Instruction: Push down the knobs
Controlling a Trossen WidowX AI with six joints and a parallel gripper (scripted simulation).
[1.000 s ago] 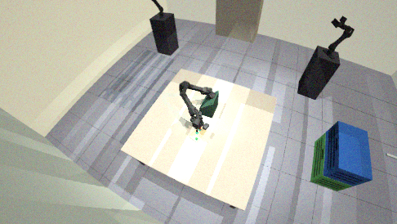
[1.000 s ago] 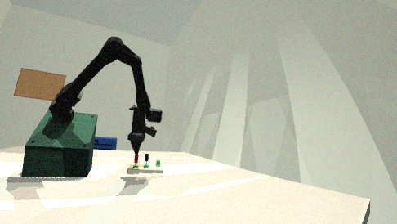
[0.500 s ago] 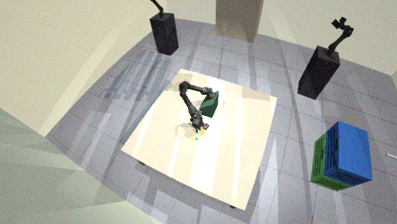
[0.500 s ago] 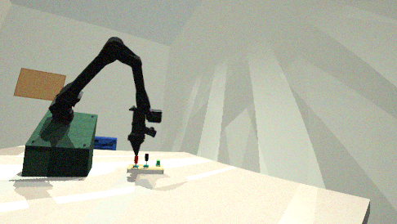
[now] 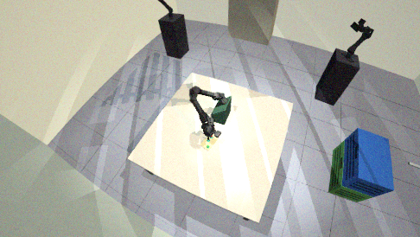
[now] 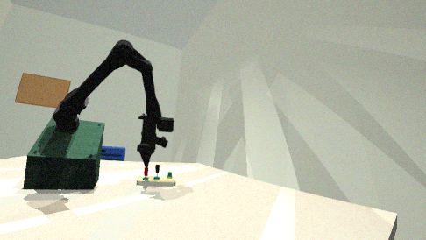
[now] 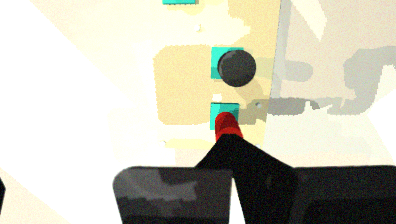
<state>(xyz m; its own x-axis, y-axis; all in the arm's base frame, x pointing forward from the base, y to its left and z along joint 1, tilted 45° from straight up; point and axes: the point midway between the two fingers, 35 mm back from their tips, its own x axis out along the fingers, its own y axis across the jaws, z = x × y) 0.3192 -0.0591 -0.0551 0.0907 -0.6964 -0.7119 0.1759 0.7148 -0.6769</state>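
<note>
The tan circuit board [image 6: 162, 180] [image 7: 185, 75] [image 5: 203, 143] stands on the table near the arm's base. It carries a red knob [image 6: 145, 171] [image 7: 227, 125] on a teal potentiometer [image 7: 223, 109], a black knob [image 6: 157, 168] [image 7: 237, 68] that stands tall on its shaft, and a low green knob [image 6: 169, 174]. My gripper [image 6: 145, 163] [image 7: 228, 140] [image 5: 209, 136] is shut with nothing between its fingers. It points straight down, and its closed tips are right on top of the red knob. The black knob is free beside it.
The arm's dark green base block [image 6: 61, 158] [image 5: 222, 110] stands just behind the board. On the floor are a blue and green crate [image 5: 363, 164] and two black pedestals with robot arms. An orange panel [image 6: 42, 90] hangs at the back left.
</note>
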